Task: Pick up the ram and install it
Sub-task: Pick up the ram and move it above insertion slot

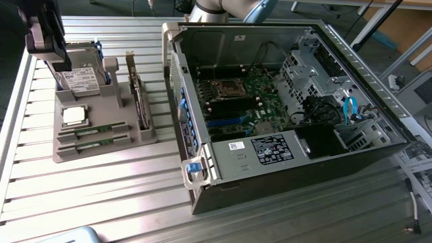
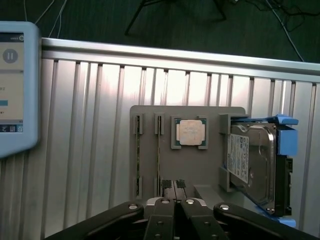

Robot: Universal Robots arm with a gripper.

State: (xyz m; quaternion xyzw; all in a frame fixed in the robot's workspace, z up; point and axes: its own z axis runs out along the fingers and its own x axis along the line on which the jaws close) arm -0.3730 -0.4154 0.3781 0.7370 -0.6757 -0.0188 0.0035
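The two black fingers (image 2: 162, 215) of the gripper (image 2: 174, 186) are pressed tight together, tip to tip. They hold nothing. Their tips have little ridges on them. The gripper hangs in the air over a gray plastic holder (image 1: 101, 154) on the exterior view's left. It does not touch the holder.

The ram (image 1: 94, 130) sits in a slot on the near part of that holder. It is a thin green stick, long and narrow. A second green stick (image 1: 91, 147) just like it sits in the next slot, a bit nearer. The two lie side by side with a gap between them.

Just behind them, a square silver chip (image 1: 74, 115) rests in a shallow frame. Farther back, a hard drive (image 1: 81, 81) stands on its edge. It is a shiny metal box with a white label and blue plastic rails. A dark, flat card (image 1: 138, 101) stands upright along the holder's right side.

The holder rests on a table (image 1: 101, 202) of silver metal with long, straight ribs that shine in the light. To the exterior view's right lies an open computer case (image 1: 284, 187), a big gray and black box. Inside it is a green board (image 1: 250, 96) with rows of black slots. A blue latch (image 1: 194, 169) sticks out at the case's near left corner. A blue cable (image 1: 349, 111) curls at its right. A screen with a pale blue frame (image 2: 15, 85) lies on the table too.
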